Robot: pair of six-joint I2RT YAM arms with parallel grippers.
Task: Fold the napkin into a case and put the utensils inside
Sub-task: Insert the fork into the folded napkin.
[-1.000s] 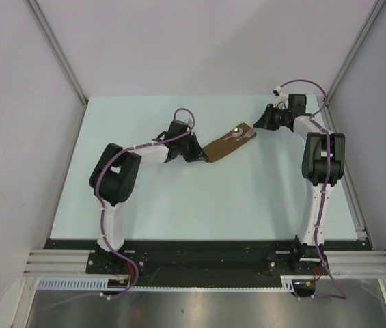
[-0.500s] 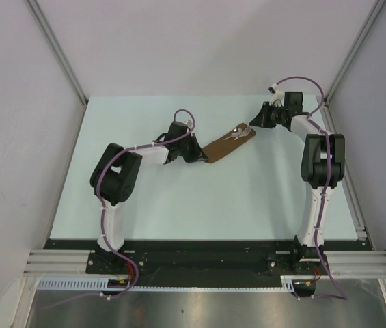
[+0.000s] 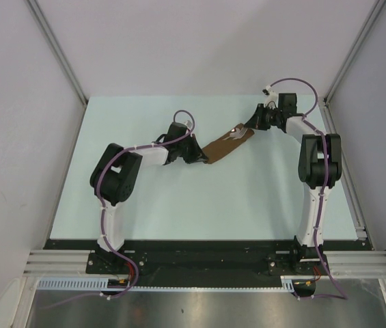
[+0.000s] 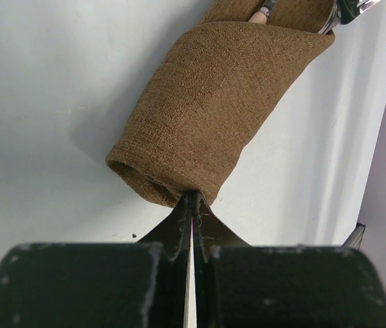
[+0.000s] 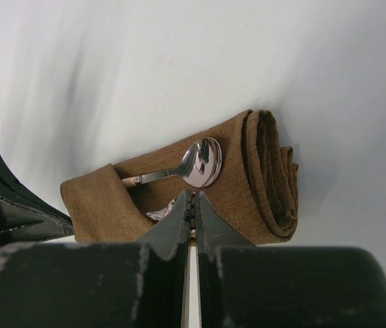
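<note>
Bases bolted at near edge of table [image 3: 179, 212]. Left gripper [image 4: 191, 198] sits mid-table, a bit left of centre, pointing toward the far-right corner. Fingers are pressed flat together with no gap, nipping the fabric at the near-left end of the case [image 3: 225, 145].

Case lies flat on the table, diagonal, right of centre and nearer the far edge than the near one. It's a rolled brown tube. The near-left end is a rounded fold, the far-right end shows stacked layers.

Spoon [image 5: 203, 162] lies on top near the far-right end. Bowl is exposed, and the handle runs into the pocket toward the left gripper. Second utensil [image 5: 157, 215] shows as a silver bit beside it, mostly hidden.

Right gripper [image 5: 191, 199] is at the far-right end, tips a little above the case just beside the spoon bowl. Fingers are closed tight. Can't tell if anything is pinched between them.
</note>
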